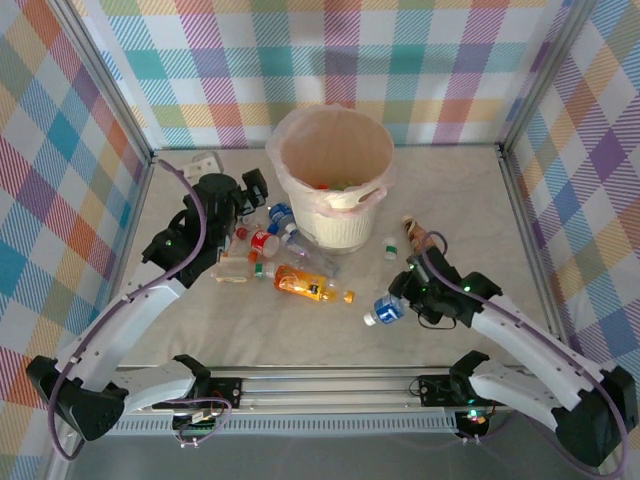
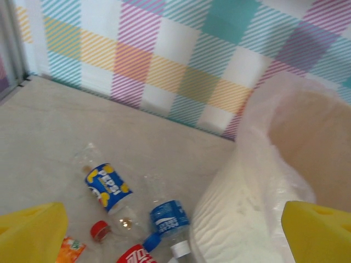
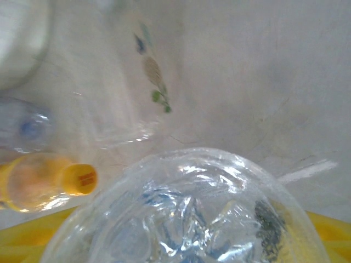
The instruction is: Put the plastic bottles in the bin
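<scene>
The cream-white bin (image 1: 335, 170) with its pinkish liner stands at the back middle and holds a few bottles. My left gripper (image 1: 255, 190) hovers open beside the bin's left wall (image 2: 258, 186), over a Pepsi bottle (image 2: 107, 187), a blue-labelled bottle (image 2: 169, 217) and a red-labelled one (image 2: 137, 255). My right gripper (image 1: 408, 296) is shut on a clear blue-labelled bottle (image 1: 385, 310), lifted to the right of the bin; its crumpled base (image 3: 192, 219) sits between the yellow fingers (image 3: 329, 230). An orange bottle (image 1: 305, 284) with a yellow cap (image 3: 79, 179) lies in front of the bin.
A crushed clear bottle (image 1: 315, 258) lies by the bin's foot. A small green-capped bottle (image 1: 391, 247) and an amber one (image 1: 418, 232) lie to the bin's right. A red cap (image 2: 100, 230) is on the red-labelled bottle in the left cluster. Checked walls enclose the table.
</scene>
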`<action>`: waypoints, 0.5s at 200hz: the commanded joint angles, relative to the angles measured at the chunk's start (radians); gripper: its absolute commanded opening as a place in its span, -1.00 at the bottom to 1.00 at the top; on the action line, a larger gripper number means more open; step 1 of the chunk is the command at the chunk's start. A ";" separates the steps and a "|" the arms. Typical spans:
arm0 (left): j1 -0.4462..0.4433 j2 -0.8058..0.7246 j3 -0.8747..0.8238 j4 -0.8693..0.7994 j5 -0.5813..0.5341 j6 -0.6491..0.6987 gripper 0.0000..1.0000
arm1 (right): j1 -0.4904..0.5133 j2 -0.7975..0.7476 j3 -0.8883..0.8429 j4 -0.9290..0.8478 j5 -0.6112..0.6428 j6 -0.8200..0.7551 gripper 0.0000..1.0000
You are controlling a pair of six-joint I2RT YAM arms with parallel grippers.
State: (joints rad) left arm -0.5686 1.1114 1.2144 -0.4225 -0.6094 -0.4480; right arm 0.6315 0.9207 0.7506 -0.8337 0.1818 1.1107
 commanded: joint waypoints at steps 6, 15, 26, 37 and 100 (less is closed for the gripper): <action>-0.002 -0.068 -0.055 -0.025 -0.121 -0.059 1.00 | -0.007 -0.002 0.179 -0.217 0.160 -0.169 -0.25; -0.002 -0.083 -0.070 -0.032 -0.142 -0.073 1.00 | -0.009 0.018 0.256 -0.257 0.197 -0.214 -0.26; -0.001 -0.098 -0.085 -0.051 -0.166 -0.095 1.00 | -0.010 0.051 0.352 -0.298 0.232 -0.277 -0.27; 0.001 -0.110 -0.098 -0.073 -0.182 -0.118 1.00 | -0.010 0.086 0.455 -0.332 0.265 -0.336 -0.27; 0.022 -0.135 -0.166 -0.210 -0.208 -0.201 1.00 | -0.012 0.288 0.917 -0.319 0.343 -0.643 -0.33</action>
State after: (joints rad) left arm -0.5625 0.9905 1.0702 -0.5415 -0.7742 -0.5926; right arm 0.6266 1.1553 1.5433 -1.1316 0.4599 0.6388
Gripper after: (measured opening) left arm 0.999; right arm 0.682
